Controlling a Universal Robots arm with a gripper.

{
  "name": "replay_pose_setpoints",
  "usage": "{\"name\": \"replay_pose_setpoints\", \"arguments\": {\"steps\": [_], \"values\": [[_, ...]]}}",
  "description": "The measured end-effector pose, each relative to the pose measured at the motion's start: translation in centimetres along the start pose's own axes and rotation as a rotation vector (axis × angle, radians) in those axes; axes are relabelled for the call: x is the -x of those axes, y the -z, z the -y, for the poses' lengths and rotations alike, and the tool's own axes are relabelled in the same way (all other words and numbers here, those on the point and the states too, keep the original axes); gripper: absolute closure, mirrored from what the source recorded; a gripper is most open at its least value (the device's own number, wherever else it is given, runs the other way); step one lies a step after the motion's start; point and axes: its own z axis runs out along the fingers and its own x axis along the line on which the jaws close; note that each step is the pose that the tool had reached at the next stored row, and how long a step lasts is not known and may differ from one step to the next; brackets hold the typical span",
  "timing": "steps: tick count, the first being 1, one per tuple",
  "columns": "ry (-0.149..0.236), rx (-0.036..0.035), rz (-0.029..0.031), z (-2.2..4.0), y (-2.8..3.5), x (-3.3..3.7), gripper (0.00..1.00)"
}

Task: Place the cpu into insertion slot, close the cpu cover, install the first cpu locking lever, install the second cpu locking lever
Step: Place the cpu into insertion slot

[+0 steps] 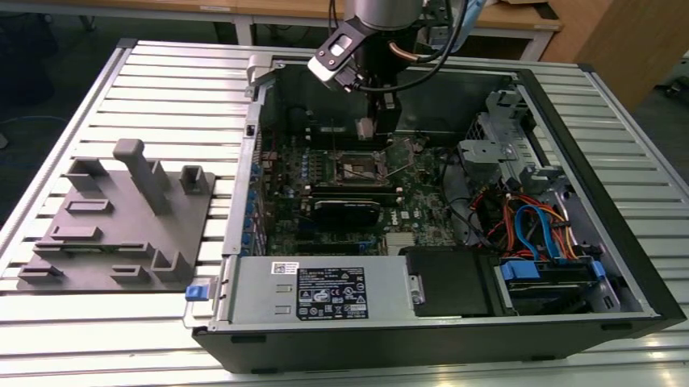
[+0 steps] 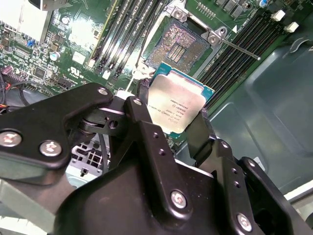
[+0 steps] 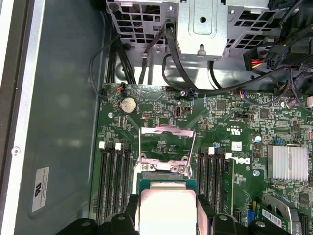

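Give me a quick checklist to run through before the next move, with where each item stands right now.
1. Grip on the cpu: ok; the gripper is shut on two opposite edges.
2. Insertion slot free: ok; its contacts lie bare in the second wrist view.
3. Cpu cover out of the way: ok; it stands raised off the socket in the first wrist view.
4. Locking lever released: ok; its rod sticks out beside the socket.
5. Cpu seated: not ok; it hangs above the motherboard, apart from the slot.
6. Cpu corner matched to the slot: cannot tell.
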Motion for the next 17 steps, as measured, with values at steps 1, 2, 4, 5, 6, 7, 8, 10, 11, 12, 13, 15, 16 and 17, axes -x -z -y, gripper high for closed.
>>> {"name": "replay_pose_setpoints", "arguments": {"steps": [1,2,4,5,6,7,8,10,11,12,13,15,16,17], "values": [[0.0,0.0,0.0,0.0,-0.01,0.0,0.46],[0.0,0.0,-0.0001,0.0,-0.02,0.0,0.46],[0.0,0.0002,-0.0004,0.01,-0.13,0.0,0.46],[0.0,0.0,-0.0001,0.02,-0.21,0.01,0.46],[0.0,0.0,-0.0001,0.03,-0.34,0.0,0.46],[0.0,0.0,-0.0001,0.05,-0.51,0.01,0.46],[0.0,0.0,-0.0001,0.07,-0.7,0.01,0.46],[0.0,0.0,0.0,0.13,-1.05,0.02,0.46],[0.0,-0.0001,0.0,0.18,-1.22,0.02,0.46],[0.0,-0.0002,-0.0001,0.24,-1.39,0.01,0.46],[0.0,-0.0018,-0.0001,0.26,-1.51,0.02,0.46],[0.0,-0.0104,-0.0005,0.29,-1.69,0.02,0.46],[0.0,-0.0155,-0.0006,0.3,-1.77,0.02,0.46],[0.0,-0.0203,-0.0008,0.3,-1.86,0.02,0.46]]}}
